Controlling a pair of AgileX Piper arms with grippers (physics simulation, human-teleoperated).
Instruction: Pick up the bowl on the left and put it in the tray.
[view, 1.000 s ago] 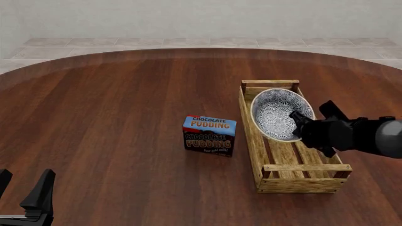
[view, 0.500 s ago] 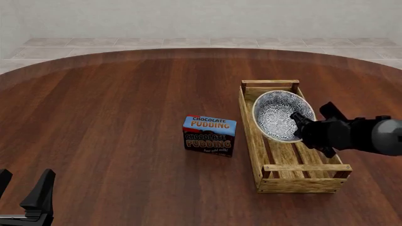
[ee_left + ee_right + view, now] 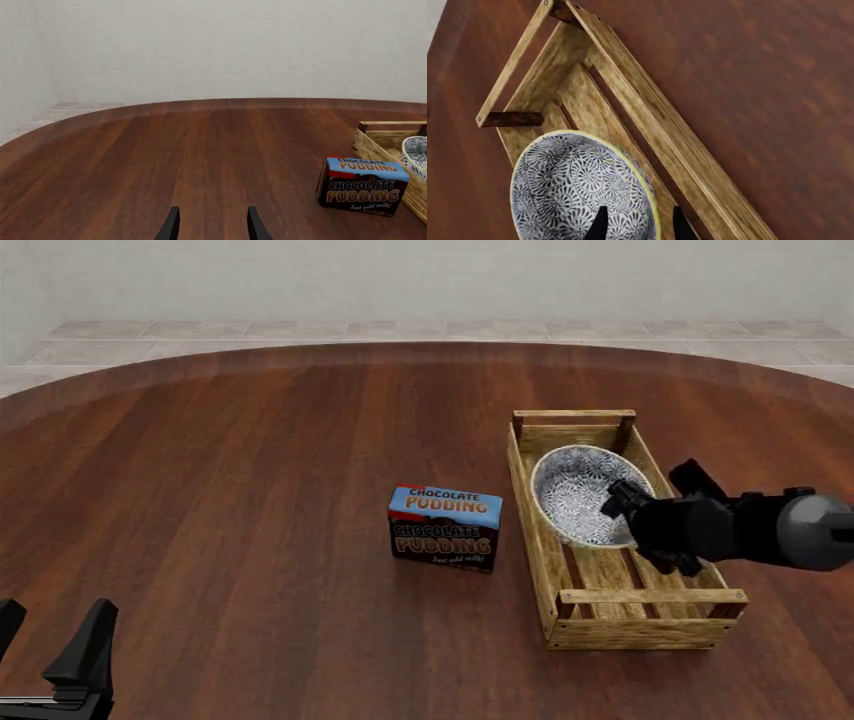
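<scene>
On the tabletop: a dark reddish wooden tabletop [image 3: 240,490] with a rounded far edge carries three things, all toward its middle and right side.
Pudding box: a blue chocolate pudding box [image 3: 446,528] stands upright near the middle of the tabletop, just beside the tray's left long side but apart from it; nothing stands between it and the near edge.
Tray: the tray [image 3: 667,625], a long light wooden crate, lies right of the middle with its length running from the near edge toward the far edge; slatted bottom, low plank sides.
Tray contents: only the bowl [image 3: 574,492], in the far half of the tray; the near half shows bare slats.
Bowl: blue-grey floral inside, cream rim; it sits tilted, its opening turned up and toward the left, leaning against the tray's left side. Whether it rests flat on the slats, I cannot tell.
Right hand: the right hand [image 3: 625,502] reaches in over the tray's right side; in the right wrist view its two dark fingers [image 3: 602,225] straddle the bowl's rim, one inside, one outside, open and not gripping the bowl.
Left hand: the left hand [image 3: 54,655] sits low at the near left corner of the tabletop, well apart from everything, fingers spread and holding nothing.
In the way: nothing lies between the left hand and the pudding box.
</scene>
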